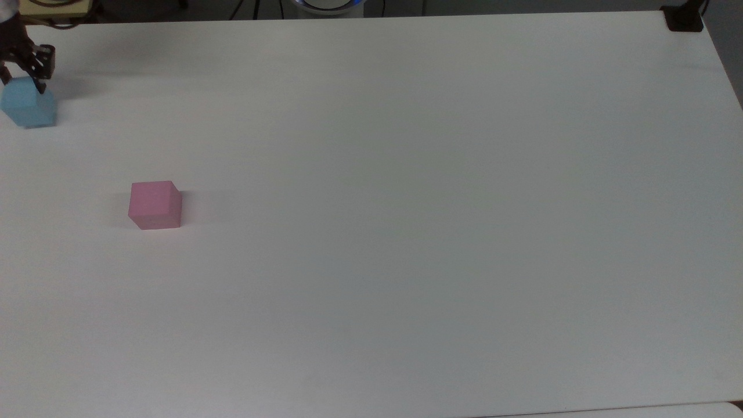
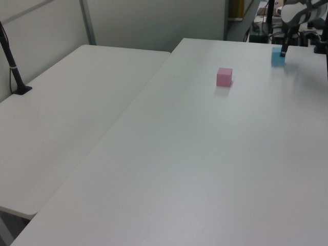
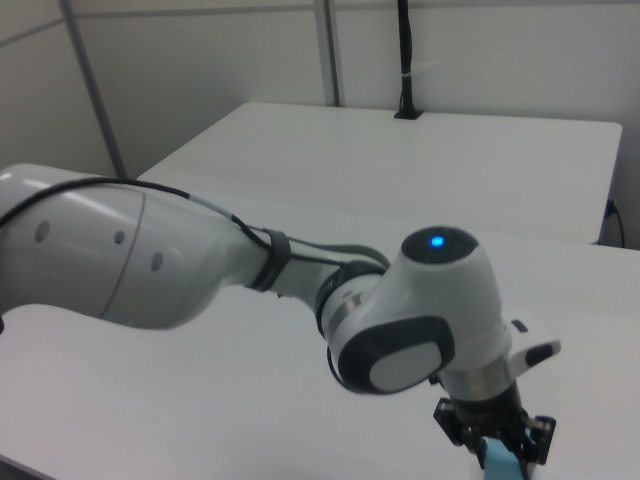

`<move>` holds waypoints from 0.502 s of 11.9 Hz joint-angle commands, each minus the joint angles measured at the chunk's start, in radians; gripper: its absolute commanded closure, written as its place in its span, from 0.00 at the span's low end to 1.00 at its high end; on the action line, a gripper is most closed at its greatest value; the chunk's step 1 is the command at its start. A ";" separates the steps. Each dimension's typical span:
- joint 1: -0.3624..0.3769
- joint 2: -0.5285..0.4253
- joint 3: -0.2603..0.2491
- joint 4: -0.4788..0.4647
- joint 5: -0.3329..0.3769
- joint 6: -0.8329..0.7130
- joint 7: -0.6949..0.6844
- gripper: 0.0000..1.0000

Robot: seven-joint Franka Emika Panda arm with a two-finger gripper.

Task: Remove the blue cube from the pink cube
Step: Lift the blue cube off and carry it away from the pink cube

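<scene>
The pink cube (image 1: 154, 204) sits alone on the white table (image 1: 406, 232), toward the top view's left; it is toward the table's far end, right of centre, in the left view (image 2: 224, 77). The blue cube (image 1: 28, 107) is far from it, at the top view's left edge near the back, low at the table surface. My gripper (image 1: 22, 85) comes down on it from above, its black fingers (image 1: 40, 81) pressed to the cube's sides, shut on it. In the left view the blue cube (image 2: 278, 56) is at the far right under the gripper (image 2: 283, 51). The right view has the arm's wrist above the gripper (image 3: 496, 442) and a sliver of blue cube (image 3: 500, 466).
A black clamp base (image 1: 684, 17) stands at the table's back right corner in the top view. A second white table (image 2: 66, 107) with a black post (image 2: 13, 64) adjoins on the left view's left. Cables and equipment (image 2: 302, 25) lie beyond the far edge.
</scene>
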State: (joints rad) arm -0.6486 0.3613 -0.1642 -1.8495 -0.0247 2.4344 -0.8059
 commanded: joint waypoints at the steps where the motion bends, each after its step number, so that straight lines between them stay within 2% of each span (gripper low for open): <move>1: -0.005 -0.016 0.005 -0.043 0.000 0.046 -0.018 0.43; 2: -0.017 -0.016 0.005 -0.042 0.002 0.045 -0.009 0.04; 3: -0.022 -0.018 0.005 -0.039 0.005 0.040 0.001 0.00; 6: -0.022 -0.039 0.003 -0.033 0.037 0.003 0.026 0.00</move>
State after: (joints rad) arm -0.6678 0.3655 -0.1641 -1.8642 -0.0184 2.4603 -0.8039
